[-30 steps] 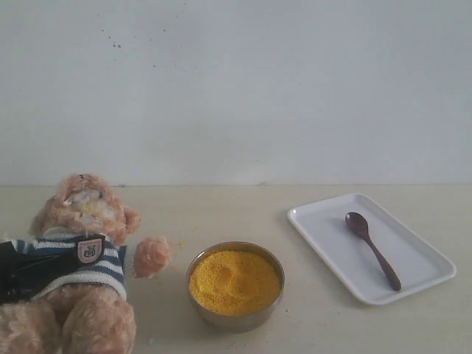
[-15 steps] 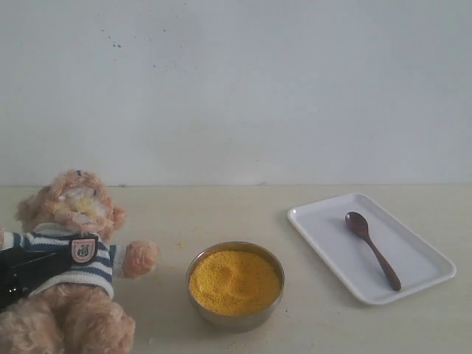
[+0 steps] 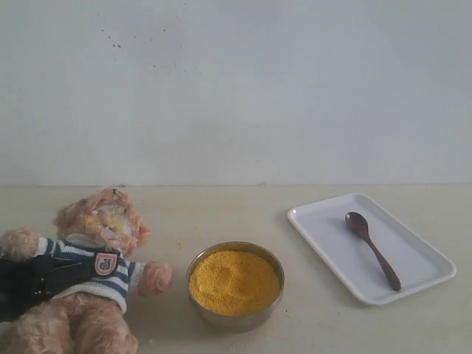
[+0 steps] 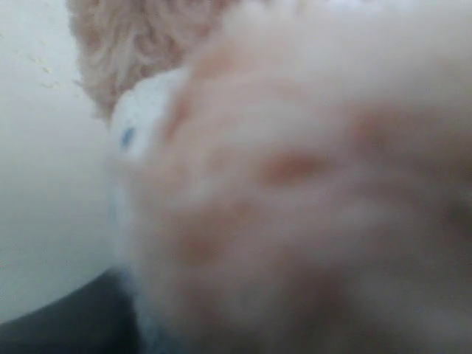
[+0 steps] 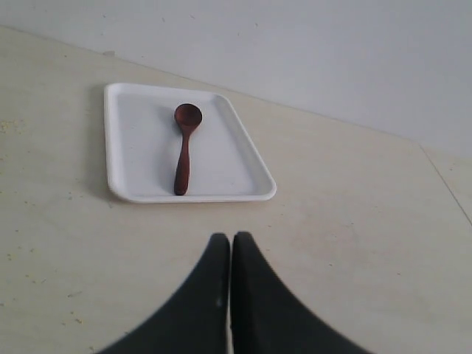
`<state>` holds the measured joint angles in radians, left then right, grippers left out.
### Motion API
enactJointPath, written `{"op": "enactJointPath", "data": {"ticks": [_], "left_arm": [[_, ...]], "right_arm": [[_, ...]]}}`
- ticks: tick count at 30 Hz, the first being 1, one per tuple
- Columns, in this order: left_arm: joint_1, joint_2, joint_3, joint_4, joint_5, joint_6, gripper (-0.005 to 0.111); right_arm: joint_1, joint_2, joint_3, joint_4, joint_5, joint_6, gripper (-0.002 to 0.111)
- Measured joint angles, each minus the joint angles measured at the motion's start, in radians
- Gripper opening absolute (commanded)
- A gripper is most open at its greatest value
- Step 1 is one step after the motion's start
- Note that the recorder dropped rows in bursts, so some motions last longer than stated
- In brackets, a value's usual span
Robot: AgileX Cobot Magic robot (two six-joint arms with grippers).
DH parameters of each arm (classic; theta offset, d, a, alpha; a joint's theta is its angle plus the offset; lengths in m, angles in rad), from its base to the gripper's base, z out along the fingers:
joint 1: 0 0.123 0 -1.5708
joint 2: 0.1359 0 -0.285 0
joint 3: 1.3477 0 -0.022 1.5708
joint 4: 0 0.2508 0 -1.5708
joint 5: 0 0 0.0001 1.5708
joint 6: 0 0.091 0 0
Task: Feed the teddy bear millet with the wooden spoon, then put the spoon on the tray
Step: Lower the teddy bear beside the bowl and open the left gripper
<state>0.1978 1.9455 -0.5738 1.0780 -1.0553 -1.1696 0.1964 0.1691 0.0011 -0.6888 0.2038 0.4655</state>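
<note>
The teddy bear (image 3: pixel 103 221) sits at the left in the exterior view, leaning towards the steel bowl (image 3: pixel 234 321) of yellow millet (image 3: pixel 234 282). My left gripper (image 3: pixel 44 280) is a black shape clamped across its striped torso. In the left wrist view the teddy bear's (image 4: pixel 295 184) blurred fur covers the middle and right, and a dark gripper finger shows at the lower left. The wooden spoon (image 3: pixel 372 249) lies on the white tray (image 3: pixel 420 254) at the right. My right gripper (image 5: pixel 231 237) hangs shut and empty over the table, short of the tray (image 5: pixel 140 147) and the spoon (image 5: pixel 184 151).
A plain pale wall runs behind the beige table (image 3: pixel 221 214). A few yellow grains lie on the table between the bear's paw and the bowl. The right arm is outside the exterior view.
The bear swung left, then back right; its head is now lower and tilted towards the bowl, with its paw nearer the rim. Spoon, tray and bowl have not moved.
</note>
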Motion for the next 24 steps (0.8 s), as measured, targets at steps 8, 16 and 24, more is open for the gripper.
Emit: {"op": "enactJointPath", "data": {"ticks": [8,16,24], "left_arm": [[0.000,0.016,-0.039,0.105,0.001,-0.004,0.004],[0.000,0.016,-0.041,0.150,0.007,-0.004,0.004],[0.000,0.016,-0.043,0.169,0.069,-0.048,0.043]], "right_arm": [[0.000,0.000,0.000,0.000,0.000,0.000,0.000],[0.000,0.000,0.000,0.000,0.000,0.000,0.000],[0.000,0.000,0.000,0.000,0.000,0.000,0.000]]}}
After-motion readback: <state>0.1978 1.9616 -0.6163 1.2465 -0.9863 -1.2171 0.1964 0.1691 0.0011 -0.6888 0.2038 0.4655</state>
